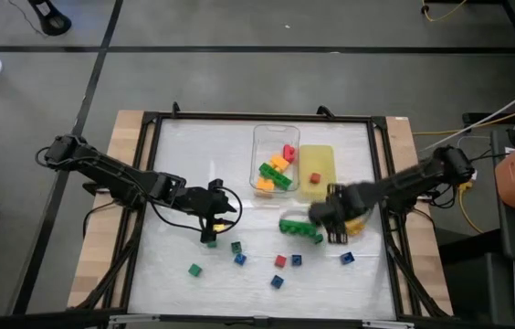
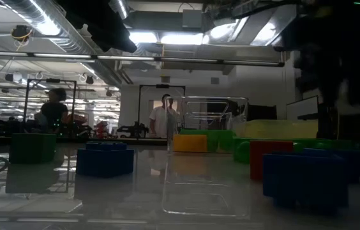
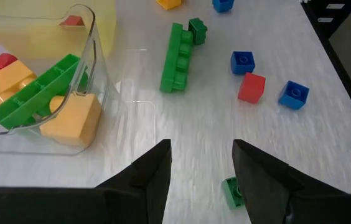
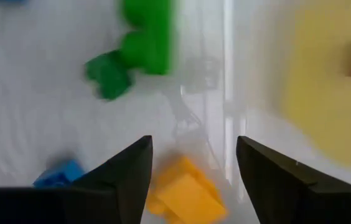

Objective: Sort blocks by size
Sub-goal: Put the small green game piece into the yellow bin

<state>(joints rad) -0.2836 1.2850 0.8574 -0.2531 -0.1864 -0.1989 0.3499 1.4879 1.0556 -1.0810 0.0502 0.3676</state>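
Observation:
My left gripper (image 1: 214, 217) is open, well above the table left of centre; a small green cube (image 3: 230, 191) lies below one finger (image 3: 269, 186), partly hidden by it. My right gripper (image 1: 332, 221) is open near the yellow tray (image 1: 318, 183); an orange block (image 4: 185, 194) lies on the table below its fingers, which are still above it. A long green studded bar (image 1: 300, 229) with a small green cube (image 4: 107, 74) at its end lies flat between the two grippers. Small blue, red and green cubes (image 1: 280, 261) lie scattered toward the near edge.
The clear tray (image 1: 259, 146) at the far centre holds a long green bar (image 3: 35, 93), orange blocks and a red piece. The yellow tray beside it holds a red cube (image 1: 314, 178). A black frame (image 1: 148, 183) runs round the table. People show in the room beyond.

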